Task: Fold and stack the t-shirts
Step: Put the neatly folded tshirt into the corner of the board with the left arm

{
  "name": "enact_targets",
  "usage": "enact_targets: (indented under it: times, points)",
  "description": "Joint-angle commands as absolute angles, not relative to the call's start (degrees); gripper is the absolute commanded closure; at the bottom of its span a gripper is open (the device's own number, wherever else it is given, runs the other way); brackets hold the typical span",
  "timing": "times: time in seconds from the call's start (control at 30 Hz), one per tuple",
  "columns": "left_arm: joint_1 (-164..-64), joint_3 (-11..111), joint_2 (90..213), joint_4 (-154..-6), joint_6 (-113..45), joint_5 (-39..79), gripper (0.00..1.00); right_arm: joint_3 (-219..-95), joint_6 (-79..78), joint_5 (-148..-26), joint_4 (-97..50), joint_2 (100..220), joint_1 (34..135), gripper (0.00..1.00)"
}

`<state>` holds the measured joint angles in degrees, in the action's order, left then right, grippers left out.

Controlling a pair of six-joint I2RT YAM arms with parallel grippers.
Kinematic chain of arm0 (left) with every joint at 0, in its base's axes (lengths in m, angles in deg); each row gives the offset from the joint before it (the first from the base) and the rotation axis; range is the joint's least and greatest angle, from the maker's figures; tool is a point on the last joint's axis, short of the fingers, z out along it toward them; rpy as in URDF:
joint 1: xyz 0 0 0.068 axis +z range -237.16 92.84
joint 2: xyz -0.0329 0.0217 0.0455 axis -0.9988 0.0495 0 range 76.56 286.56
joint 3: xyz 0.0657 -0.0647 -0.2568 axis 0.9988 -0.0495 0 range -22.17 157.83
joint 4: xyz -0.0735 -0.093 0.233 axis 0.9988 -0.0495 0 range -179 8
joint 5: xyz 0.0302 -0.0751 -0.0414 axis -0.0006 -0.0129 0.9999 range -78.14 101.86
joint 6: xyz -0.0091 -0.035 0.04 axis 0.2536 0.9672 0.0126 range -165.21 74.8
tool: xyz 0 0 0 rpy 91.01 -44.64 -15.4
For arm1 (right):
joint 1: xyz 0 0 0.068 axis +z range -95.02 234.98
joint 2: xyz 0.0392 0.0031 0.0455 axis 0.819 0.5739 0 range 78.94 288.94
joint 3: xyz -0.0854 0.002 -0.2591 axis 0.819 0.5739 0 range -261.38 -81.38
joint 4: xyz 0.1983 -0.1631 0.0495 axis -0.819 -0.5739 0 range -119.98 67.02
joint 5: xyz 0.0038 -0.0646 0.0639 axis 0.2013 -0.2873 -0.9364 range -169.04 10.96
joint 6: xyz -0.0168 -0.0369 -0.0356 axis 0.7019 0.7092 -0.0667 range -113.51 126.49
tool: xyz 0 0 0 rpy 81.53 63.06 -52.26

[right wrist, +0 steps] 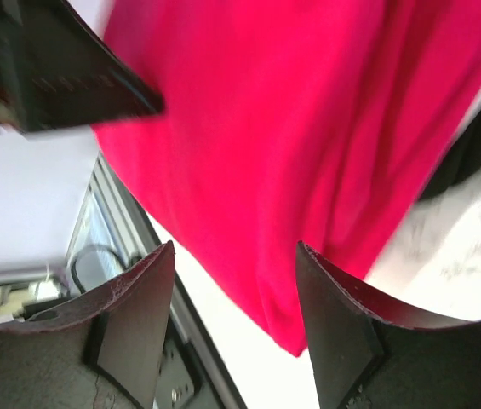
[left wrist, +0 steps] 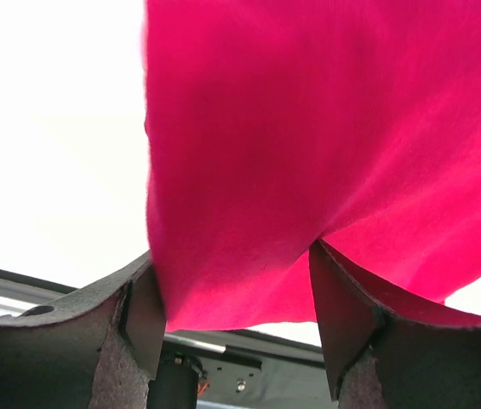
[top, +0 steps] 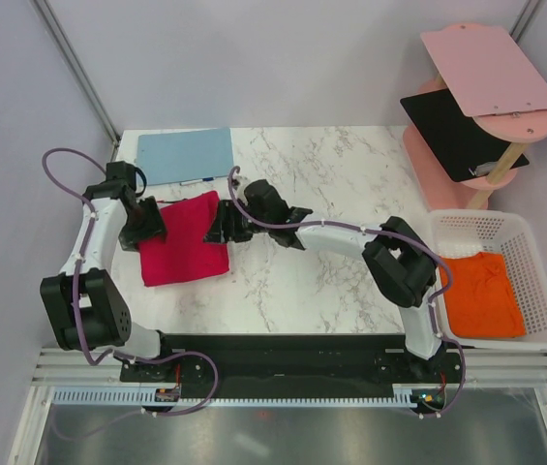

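Note:
A crimson red t-shirt (top: 184, 247) lies folded into a rough rectangle on the left of the marble table. My left gripper (top: 153, 231) is at its left edge. In the left wrist view the gripper (left wrist: 231, 256) is open, and the red cloth (left wrist: 308, 128) hangs in the wide gap between its fingers. My right gripper (top: 218, 231) is at the shirt's right edge. In the right wrist view the gripper (right wrist: 234, 249) is open, with a corner of the red cloth (right wrist: 283, 128) between its fingers. An orange t-shirt (top: 483, 294) lies in the white basket (top: 534, 254) at the right.
A flat light-blue board (top: 186, 155) lies at the table's back left, just behind the red shirt. A stand of rigid pink (top: 491, 66) and black (top: 452, 131) panels is at the back right. The table (top: 331, 184) has a marble top.

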<state>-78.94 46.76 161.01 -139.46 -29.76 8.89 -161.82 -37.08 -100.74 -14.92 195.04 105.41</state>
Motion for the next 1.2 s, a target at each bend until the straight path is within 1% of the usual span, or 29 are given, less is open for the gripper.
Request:
enact_targets:
  times: [0.0, 0.1, 0.2, 0.27, 0.3, 0.33, 0.37, 0.4, 0.77, 1.1, 1.17]
  points:
    - [-77.67, 48.14, 158.13, -134.83, -27.89, 6.06, 0.3, -171.36, -30.95, -95.13, -19.11, 195.92, 103.94, 0.34]
    - [-77.41, 48.06, 158.91, -133.16, -28.07, 5.7, 0.3, -175.14, -30.69, -94.16, -19.55, 199.26, 103.32, 0.34]
    - [-77.06, 48.84, 160.67, -131.93, -28.15, 6.05, 0.35, -178.92, -30.43, -93.9, -20.51, 202.77, 102.97, 0.34]
    - [-77.14, 49.46, 161.55, -131.23, -28.24, 6.23, 0.47, -180.86, -30.34, -93.63, -21.82, 205.41, 102.79, 0.34]
    - [-77.06, 49.9, 162.34, -130.44, -28.5, 6.75, 0.55, -182.26, -30.25, -93.72, -22.09, 206.2, 102.71, 0.34]
    - [-76.97, 50.33, 162.6, -130.08, -28.59, 7.02, 0.83, -182.8, -30.34, -93.63, -22.36, 207.43, 102.53, 0.34]
    - [-76.97, 50.77, 163.22, -129.99, -28.59, 7.11, 0.96, -183.68, -30.42, -93.81, -22.36, 207.96, 102.44, 0.34]
    - [-76.97, 51.47, 163.74, -129.38, -28.59, 7.46, 0.98, -184.12, -30.43, -93.9, -22.36, 208.4, 102.35, 0.34]
    - [-76.88, 56.22, 164.19, -126.57, -29.65, 10.36, 0.98, -187.55, -31.04, -93.28, -20.78, 210.87, 101.65, 0.35]
    - [-76.88, 59.48, 170.25, -125.42, -29.12, 13.53, 0.98, -187.64, -31.92, -93.89, -20.6, 212.45, 101.21, 0.35]
    - [-76.88, 60.79, 172.27, -127.25, -29.3, 13.18, 0.98, -187.55, -32.18, -94.51, -20.6, 212.8, 101.12, 0.35]
